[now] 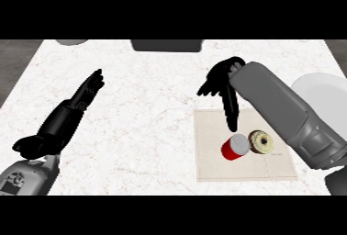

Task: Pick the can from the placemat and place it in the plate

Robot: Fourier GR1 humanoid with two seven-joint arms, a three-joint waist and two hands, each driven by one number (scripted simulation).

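- Can (234,148), red with a silver top, sits on the placemat (237,172), just below the lowest fingertip of the right hand (226,81). A narrow gap shows between the fingertip and the can.
- The right hand hangs over the placemat's far edge and is spread wide. Its fingers (231,112) are straight, one reaching down toward the can and the others fanned out to the hand's left. It holds nothing.
- A ring-shaped item (261,142), beige with a dark middle, lies on the same placemat. It is right beside the can, on the side under the right forearm (284,110). Whether the two touch cannot be told.
- The plate (327,92), white, lies to the right of the right hand, beyond the grey forearm, which covers part of it. It is apart from the placemat and the can.
- The left hand (81,98) shows well to the left of the right hand, across a bare stretch of tabletop (149,137). Its fingers are straight, point away from the robot, and grasp nothing.
- Beyond the right hand, at the tabletop's far edge, stands a dark grey object (166,45).
- Beyond the left hand sits a pale round thing (71,41), cut off by the edge.
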